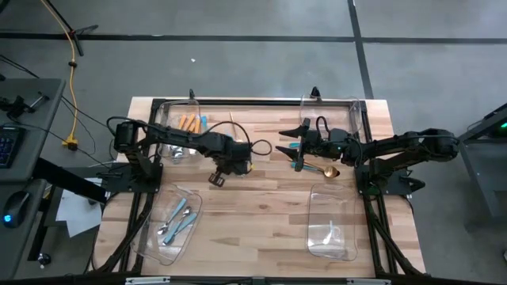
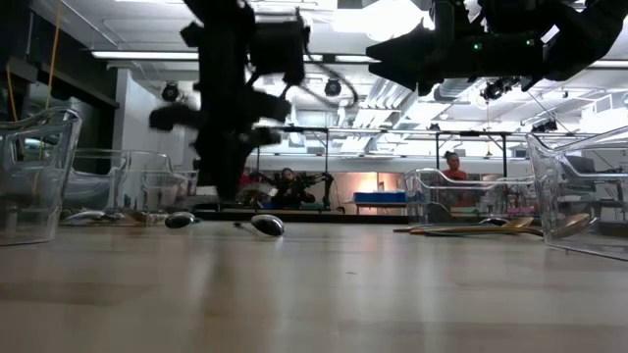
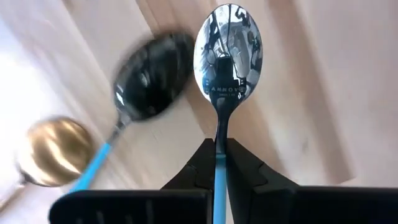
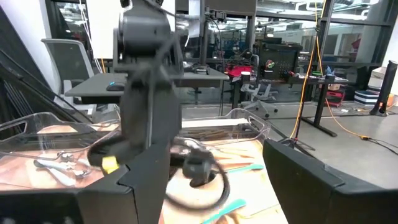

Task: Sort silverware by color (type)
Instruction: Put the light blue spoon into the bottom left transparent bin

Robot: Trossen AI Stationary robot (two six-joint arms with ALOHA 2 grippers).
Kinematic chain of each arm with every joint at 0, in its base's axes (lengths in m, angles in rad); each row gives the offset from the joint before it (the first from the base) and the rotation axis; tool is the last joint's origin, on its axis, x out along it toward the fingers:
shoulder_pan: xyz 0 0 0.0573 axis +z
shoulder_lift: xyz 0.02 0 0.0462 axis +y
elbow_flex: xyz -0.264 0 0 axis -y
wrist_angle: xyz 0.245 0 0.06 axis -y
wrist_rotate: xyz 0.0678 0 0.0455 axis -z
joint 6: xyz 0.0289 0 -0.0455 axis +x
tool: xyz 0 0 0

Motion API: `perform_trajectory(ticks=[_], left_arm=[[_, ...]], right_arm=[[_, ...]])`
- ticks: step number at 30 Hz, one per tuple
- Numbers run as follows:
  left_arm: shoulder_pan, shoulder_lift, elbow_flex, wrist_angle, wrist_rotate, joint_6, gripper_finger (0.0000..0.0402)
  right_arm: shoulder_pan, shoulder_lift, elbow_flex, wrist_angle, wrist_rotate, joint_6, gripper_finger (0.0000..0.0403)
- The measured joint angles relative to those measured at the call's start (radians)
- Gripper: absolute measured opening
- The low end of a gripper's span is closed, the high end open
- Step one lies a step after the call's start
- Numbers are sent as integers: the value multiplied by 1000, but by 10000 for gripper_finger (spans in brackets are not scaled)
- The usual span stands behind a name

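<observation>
A silver spoon with a light-blue handle (image 3: 227, 56) is pinched by its handle between the fingers of the left gripper (image 1: 217, 179), which is clenched on it just left of the table's centre, the bowl pointing out past the fingertips. Beside that bowl, in the left wrist view, lie a black spoon with a blue handle (image 3: 146, 87) and a gold spoon (image 3: 50, 151) on the wooden table (image 1: 261, 214). The right gripper (image 1: 295, 149) hangs at about two o'clock from centre, fingers spread wide and holding nothing, with a gold spoon (image 1: 326, 171) under the arm. Orange-handled pieces (image 1: 188, 123) sit in the clear bin at eleven o'clock; light-blue-handled pieces (image 1: 179, 218) in the bin at seven o'clock.
</observation>
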Motion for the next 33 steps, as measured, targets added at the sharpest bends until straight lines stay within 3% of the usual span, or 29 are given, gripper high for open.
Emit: perform_trajectory(ticks=[7, 13, 17, 24, 28, 33], left_arm=[[-2, -146, 1, 135, 199, -162, 1], [-13, -413, -256, 616, 265, -289, 1], [-33, -594, -500, 999, 206, -371, 1], [-63, -748, -817, 1577, -53, -422, 1], [-52, -753, -879, 1671, -107, -458, 1], [-52, -750, -887, 1654, -108, -465, 1]], right_arm=[[0, 0, 0, -8, 0, 0, 243], [0, 0, 0, -8, 0, 0, 243], [0, 0, 0, -10, 0, 0, 243], [0, 0, 0, -4, 0, 7, 243], [0, 0, 0, -4, 0, 8, 243], [0, 0, 0, -7, -1, 2, 243]])
